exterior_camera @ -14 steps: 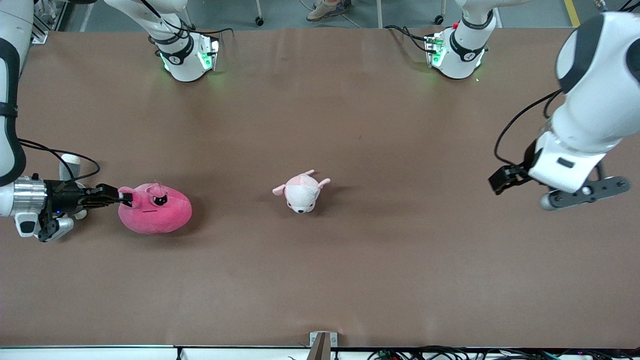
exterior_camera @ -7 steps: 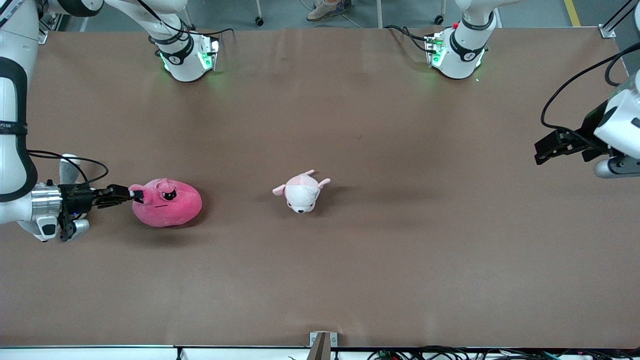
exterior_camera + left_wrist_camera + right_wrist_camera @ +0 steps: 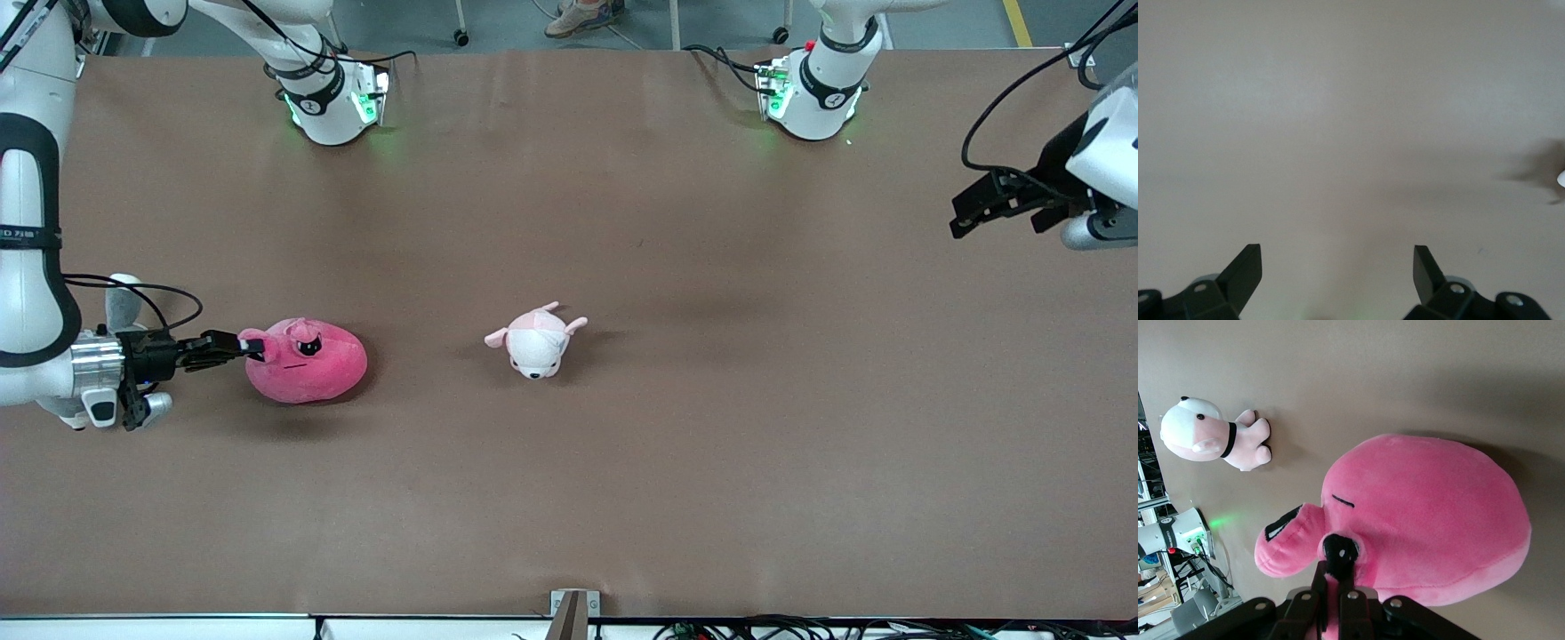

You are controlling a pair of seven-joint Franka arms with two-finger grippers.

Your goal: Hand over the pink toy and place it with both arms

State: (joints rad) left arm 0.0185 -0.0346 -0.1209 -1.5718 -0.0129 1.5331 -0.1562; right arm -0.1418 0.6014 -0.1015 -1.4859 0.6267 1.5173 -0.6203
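At middle left, the right gripper [image 3: 238, 346] is clamped on the pink toy [image 3: 308, 362] to carry it. At upper right, the left gripper [image 3: 978, 204] moves away with fingers apart.

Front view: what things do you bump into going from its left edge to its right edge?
Right gripper → pink toy → small plush → left gripper

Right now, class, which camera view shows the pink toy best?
The right wrist view: the pink toy fills it, pinched by the right pincer. The front view shows it small; the left wrist view shows none of it.
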